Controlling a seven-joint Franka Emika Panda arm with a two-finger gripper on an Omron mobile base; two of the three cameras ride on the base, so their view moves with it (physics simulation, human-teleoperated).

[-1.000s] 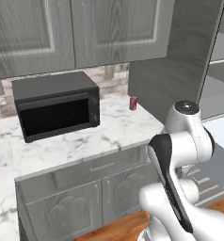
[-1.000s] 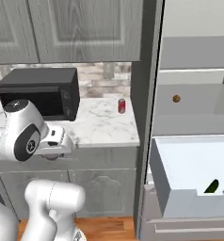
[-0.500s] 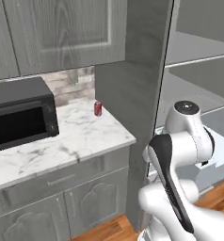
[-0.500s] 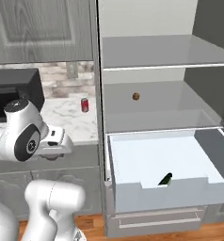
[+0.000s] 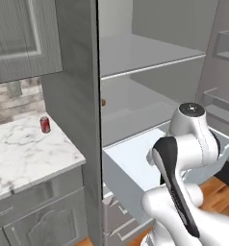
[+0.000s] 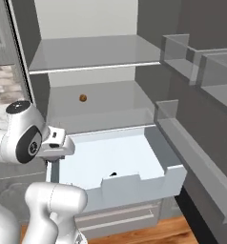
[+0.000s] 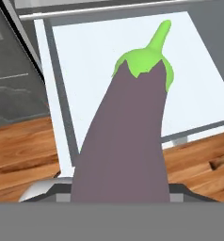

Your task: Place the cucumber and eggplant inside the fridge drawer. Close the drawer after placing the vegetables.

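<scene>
view shift: the whole picture has been swung over since the earlier frames, so that's the base driving, not the things moving. The microwave has dropped out and the open fridge is faced head on.

fridge drawer (image 6: 134, 183): seen pulled out in all three views, pale blue-white, its floor mostly bare. In the hand view (image 7: 104, 56) it's laid out beyond the eggplant tip, with wooden floor (image 7: 20, 146) showing on the near side of its rim.

cucumber (image 6: 113, 174): just a small dark speck is made out in the right base view, on the drawer floor close behind the notched front panel. Too small for anything more to be told.

eggplant (image 7: 128, 141): held right up against the camera on the hand, dull purple body with the green cap and stem pointed away toward the drawer.

hand: the eggplant is pinched at its fat end and the jaws are held partly apart around it. The fingers themselves are seen at the bottom edge, either side of the vegetable.

open room: lots of bare white drawer floor is seen past the eggplant tip. The drawer's left wall and a dark fridge side panel run along the left of the hand view.

shelf above: a small brown round thing (image 6: 82, 98) is sat on the glass shelf (image 6: 110, 112) over the drawer.

bench (image 5: 25, 153): marble, off to the left in the left base view, with a red can (image 5: 45, 124) stood upright on it, well apart from the drawer.
</scene>
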